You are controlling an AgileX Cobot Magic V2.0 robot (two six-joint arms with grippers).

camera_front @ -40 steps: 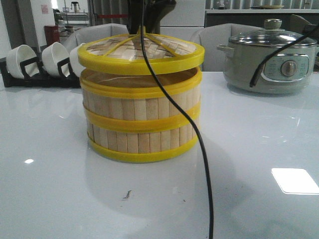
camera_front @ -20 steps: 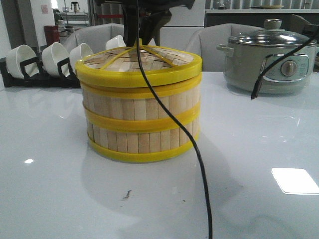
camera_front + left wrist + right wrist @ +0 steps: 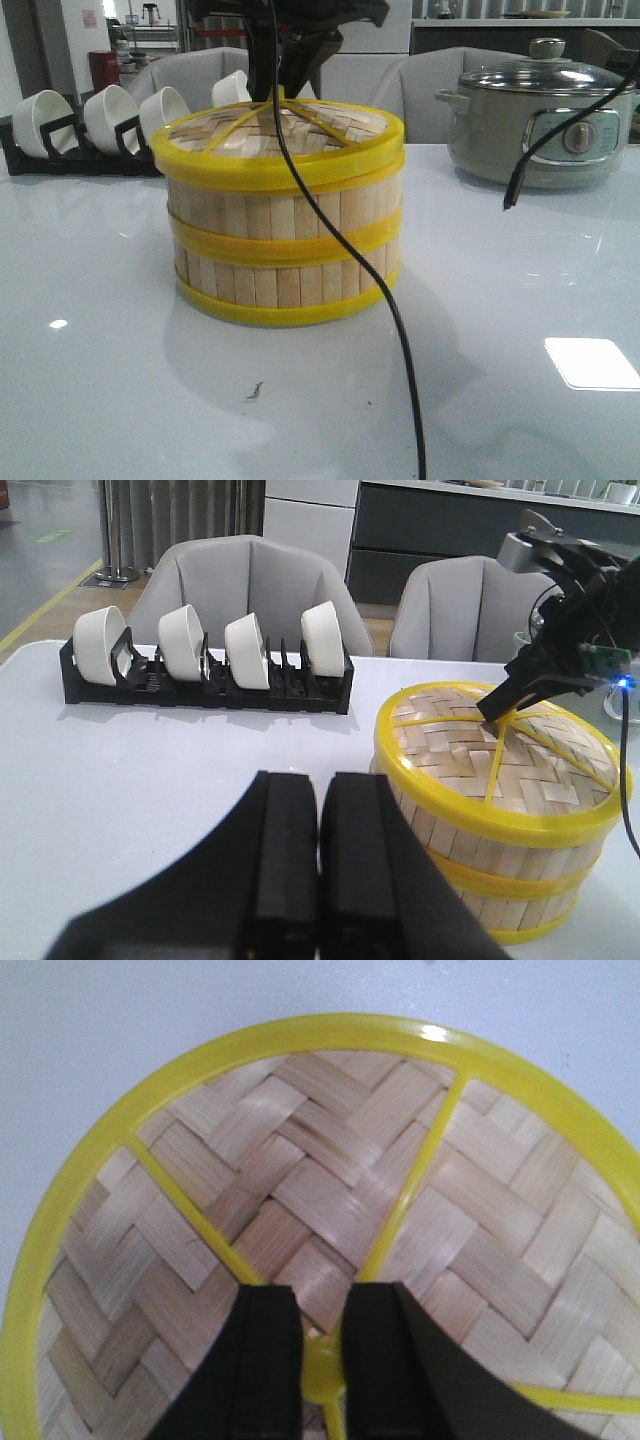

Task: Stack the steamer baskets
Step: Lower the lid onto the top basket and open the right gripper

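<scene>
Two round steamer baskets of pale vertical bamboo slats with bright yellow rims [image 3: 283, 250] stand stacked one on the other near the middle of the glossy white surface [image 3: 120, 380]. A flat woven-bamboo lid with a yellow rim and yellow spokes [image 3: 330, 1200] sits level on the upper basket, closing the stack.

The right gripper [image 3: 322, 1360] reaches down over the lid's centre, its black jaws clamped on the small yellow knob [image 3: 322, 1375] where the spokes meet. The left gripper [image 3: 318, 860] hangs well apart from the stack, its jaws pressed together on nothing.

Behind the stack, a black rack of white bowls [image 3: 205, 660] stands toward the left, and a grey-green electric pot with a glass lid [image 3: 545, 125] toward the right. A black cable [image 3: 385, 290] hangs across the front of the baskets.
</scene>
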